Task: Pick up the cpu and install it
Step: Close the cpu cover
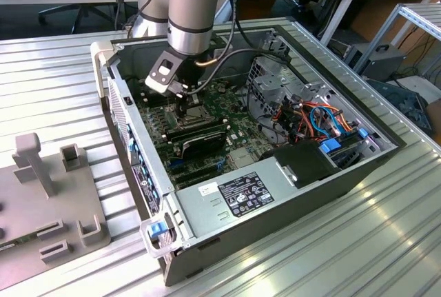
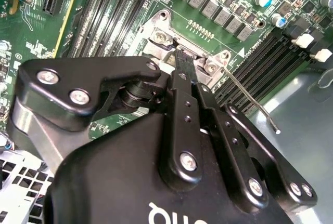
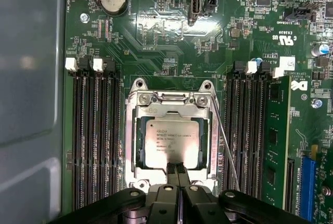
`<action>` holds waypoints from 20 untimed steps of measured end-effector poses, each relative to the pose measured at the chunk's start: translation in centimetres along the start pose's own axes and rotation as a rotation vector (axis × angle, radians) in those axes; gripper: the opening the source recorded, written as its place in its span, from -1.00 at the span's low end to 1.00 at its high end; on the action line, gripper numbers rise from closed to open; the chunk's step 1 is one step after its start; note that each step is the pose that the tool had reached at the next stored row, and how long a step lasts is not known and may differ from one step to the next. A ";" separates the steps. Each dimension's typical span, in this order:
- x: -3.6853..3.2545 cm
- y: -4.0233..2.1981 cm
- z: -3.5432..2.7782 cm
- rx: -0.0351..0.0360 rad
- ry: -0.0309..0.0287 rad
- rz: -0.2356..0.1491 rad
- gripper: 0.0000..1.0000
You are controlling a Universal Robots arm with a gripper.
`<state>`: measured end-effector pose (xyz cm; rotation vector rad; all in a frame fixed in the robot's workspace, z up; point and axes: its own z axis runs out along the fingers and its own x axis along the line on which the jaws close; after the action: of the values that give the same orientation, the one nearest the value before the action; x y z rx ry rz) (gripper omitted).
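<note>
While cpu (image 3: 171,142) lies in socket (image 3: 131,146) | end effector (image 3: 178,169) closed above

We've got a green motherboard (image 3: 171,42) here, speckled with fine silver traces. The cpu (image 3: 171,143) shows us a dull silver-grey top with small dark print, inside a shiny silver socket frame (image 3: 130,135). The memory slots (image 3: 96,130) are black, tipped white. The pincer (image 3: 178,168) is matte black. We see orange and blue cables (image 1: 324,114), a grey case (image 1: 289,193) and a ribbed silver desk (image 1: 358,255).
</note>
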<state>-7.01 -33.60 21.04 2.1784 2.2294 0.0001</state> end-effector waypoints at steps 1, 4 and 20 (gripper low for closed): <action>0.00 0.00 0.03 0.0000 0.0000 0.000 -0.79; -0.01 -0.02 0.80 -0.0031 0.0008 0.000 -0.79; -0.10 1.81 -1.91 -0.0003 0.0012 0.000 -0.79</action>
<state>-5.24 -33.62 22.98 2.1787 2.2299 0.0017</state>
